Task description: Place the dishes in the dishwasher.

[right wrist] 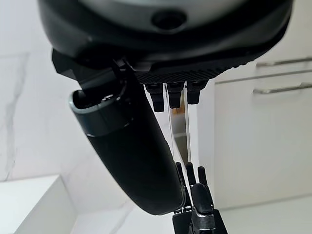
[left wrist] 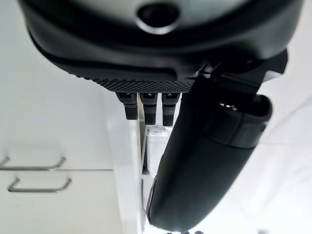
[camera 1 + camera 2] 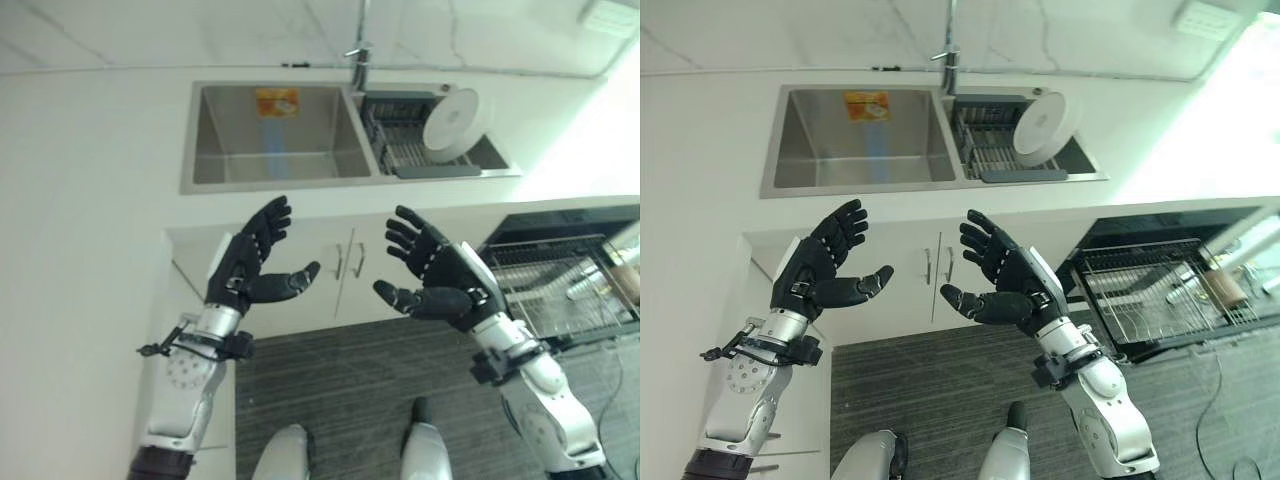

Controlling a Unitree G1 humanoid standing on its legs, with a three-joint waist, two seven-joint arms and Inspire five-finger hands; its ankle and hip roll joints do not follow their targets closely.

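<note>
The left hand point(image 3: 248, 262) is raised in front of the counter's front edge, over the white cabinet doors point(image 3: 320, 262), with its fingers spread and straight and its thumb standing out toward the other hand; it holds nothing. In its own wrist view the fingers point(image 2: 145, 108) point out in a row past the thumb, and the two cabinet handles point(image 2: 34, 174) show beside them.

Set into the white counter point(image 3: 90, 160) is a steel sink point(image 3: 270, 135), its large basin bare apart from a sticker on the back wall. A tap point(image 3: 359, 62) stands at the back edge, between the basin and a smaller compartment on its right. That compartment holds a dark rack point(image 3: 400, 150), and a white plate point(image 3: 455, 120) stands tilted on edge in it, leaning toward the right end.

The right hand point(image 3: 1008, 280) hangs beside the left one, palm facing it, fingers likewise spread and relaxed, gripping nothing. The two hands are near each other but apart.

Farther right, below the counter, the dishwasher point(image 3: 560, 225) stands open with its wire basket point(image 3: 1150, 285) pulled out over the dark floor point(image 3: 340, 370). A few items lie at the basket's right end, too unclear to name.
</note>
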